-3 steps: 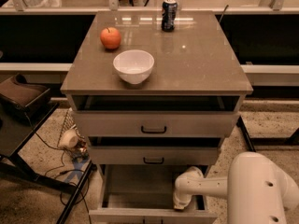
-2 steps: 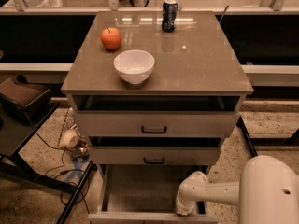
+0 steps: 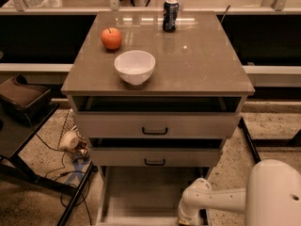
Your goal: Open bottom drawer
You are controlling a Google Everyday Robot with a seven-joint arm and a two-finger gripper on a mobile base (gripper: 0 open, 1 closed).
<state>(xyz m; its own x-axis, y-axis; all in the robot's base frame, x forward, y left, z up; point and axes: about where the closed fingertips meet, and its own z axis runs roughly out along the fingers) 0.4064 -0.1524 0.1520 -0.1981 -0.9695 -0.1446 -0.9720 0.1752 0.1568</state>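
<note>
The bottom drawer [image 3: 141,192] stands pulled out below the cabinet, and its shallow grey tray shows with nothing in it. Its front lies at the very bottom edge of the camera view and is mostly cut off. My white arm reaches in from the lower right. My gripper [image 3: 185,219] hangs at the tray's front right corner, partly cut off by the frame edge.
Above the tray are the middle drawer front [image 3: 155,157] and the top drawer front [image 3: 155,125], both slightly ajar. An apple [image 3: 112,38], a white bowl [image 3: 135,66] and a can [image 3: 170,15] stand on the cabinet top. A black stand [image 3: 23,126] and cables [image 3: 70,168] are at the left.
My arm's wrist has slid toward the camera, along the tray's right side. The drawer tray looks drawn out slightly further.
</note>
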